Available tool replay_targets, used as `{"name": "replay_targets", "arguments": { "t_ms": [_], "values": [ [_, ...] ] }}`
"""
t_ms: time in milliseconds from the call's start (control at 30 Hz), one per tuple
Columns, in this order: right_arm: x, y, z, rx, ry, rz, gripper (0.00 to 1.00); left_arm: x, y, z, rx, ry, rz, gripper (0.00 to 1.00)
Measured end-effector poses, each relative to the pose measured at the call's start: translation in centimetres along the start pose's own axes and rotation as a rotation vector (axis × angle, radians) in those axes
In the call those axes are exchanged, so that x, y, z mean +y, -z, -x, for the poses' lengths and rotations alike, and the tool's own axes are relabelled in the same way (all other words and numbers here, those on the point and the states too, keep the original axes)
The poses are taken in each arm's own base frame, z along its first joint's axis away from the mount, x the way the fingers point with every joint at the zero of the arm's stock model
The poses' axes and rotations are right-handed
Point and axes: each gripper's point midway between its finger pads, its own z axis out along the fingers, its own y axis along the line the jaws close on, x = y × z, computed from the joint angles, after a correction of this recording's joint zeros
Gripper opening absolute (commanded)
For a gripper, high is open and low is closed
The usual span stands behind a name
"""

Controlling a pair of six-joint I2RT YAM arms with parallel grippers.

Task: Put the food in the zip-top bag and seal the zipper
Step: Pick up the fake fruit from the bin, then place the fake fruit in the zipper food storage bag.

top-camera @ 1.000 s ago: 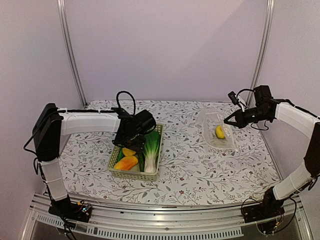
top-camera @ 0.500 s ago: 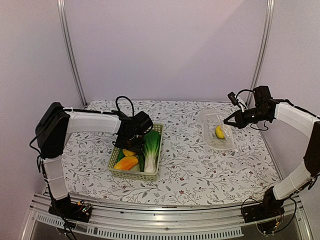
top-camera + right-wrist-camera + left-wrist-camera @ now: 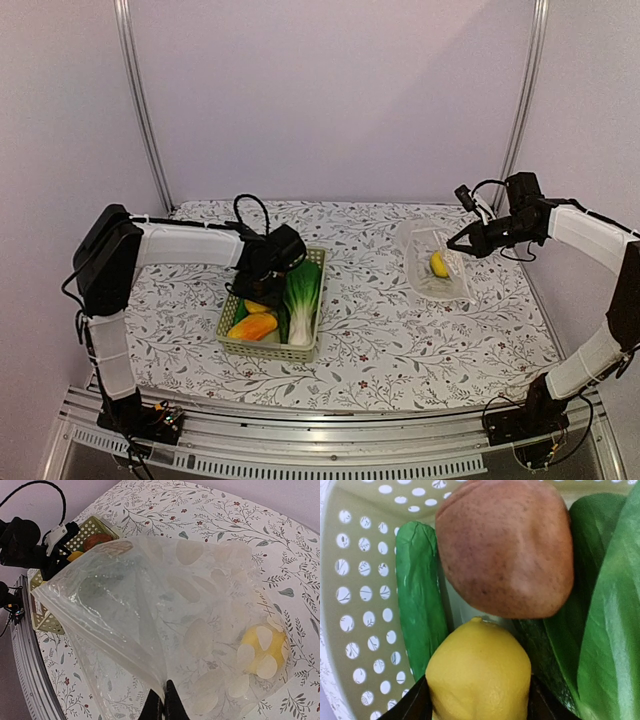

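Lying on the right side of the floral-patterned table (image 3: 380,340), towards the far edge, the zip-top bag (image 3: 435,262) is seen as a clear pouch printed with white dots. One yellow piece of food (image 3: 439,264) is enclosed in it, and in the right wrist view this piece (image 3: 262,652) sits low in the bag (image 3: 190,630) behind the dots. An edge of the bag is pinched by the right gripper (image 3: 455,242), whose fingers are pressed tightly together on the plastic (image 3: 164,707), and part of the film is held up off the cloth.

Well apart to the left, the rest of the food is kept in a pale green perforated basket (image 3: 300,350). A leafy green vegetable (image 3: 303,290) is laid along its right side, and an orange piece (image 3: 252,326) lies at its near left.

The left gripper (image 3: 255,297) is lowered into the basket. In its wrist view a yellow lemon (image 3: 479,672) is flanked by the dark fingers (image 3: 415,707), which lie right against its sides. Whether it is firmly clamped cannot be told. Just beyond the lemon a reddish-brown piece (image 3: 505,545) is seen, with a dark green piece (image 3: 417,600) beside the basket wall (image 3: 360,605).
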Motion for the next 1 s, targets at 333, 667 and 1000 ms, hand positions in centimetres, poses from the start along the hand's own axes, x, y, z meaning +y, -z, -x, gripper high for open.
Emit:
{"name": "replay_targets", "arguments": {
  "t_ms": [333, 667, 1000],
  "values": [
    [-0.4, 0.0, -0.2, 0.008, -0.001, -0.019, 0.00, -2.8, 7.5, 2.4, -0.108, -0.067, -0.037, 0.49],
    [-0.1, 0.9, 0.3, 0.045, -0.008, -0.051, 0.00, -12.6, 22.4, 5.8, -0.447, -0.232, -0.285, 0.46],
    [3.4, 3.6, 3.7, 0.061, 0.068, -0.057, 0.00, -24.2, 35.3, 2.0, -0.762, -0.512, -0.654, 0.47]
  ]
}}
